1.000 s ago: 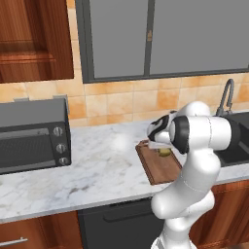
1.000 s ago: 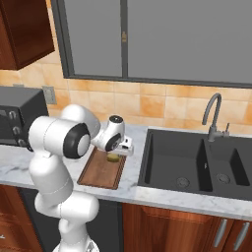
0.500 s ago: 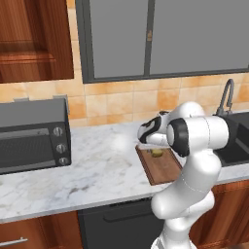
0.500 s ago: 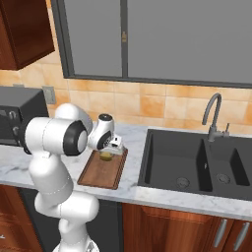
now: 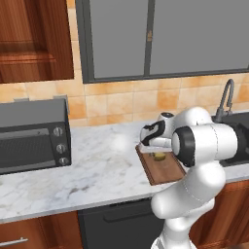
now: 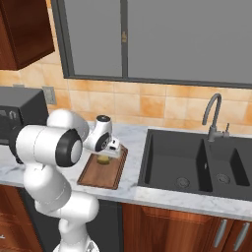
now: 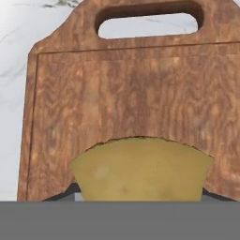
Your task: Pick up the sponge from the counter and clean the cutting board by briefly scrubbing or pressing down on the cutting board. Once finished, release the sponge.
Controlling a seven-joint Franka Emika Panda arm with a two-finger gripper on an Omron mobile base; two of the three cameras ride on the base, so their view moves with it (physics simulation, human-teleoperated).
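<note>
While base views hide it, hand view reveals the cutting board (image 7: 126, 103) handle slot (image 7: 149, 19).

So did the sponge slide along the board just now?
Yes. The sponge, held in the tool, went along the cutting board toward the microwave side, away from the sink.

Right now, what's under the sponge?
The cutting board lies under the sponge, which the claw holds over it. The board itself rests on the counter. The patch of board beneath the sponge is covered.
</note>
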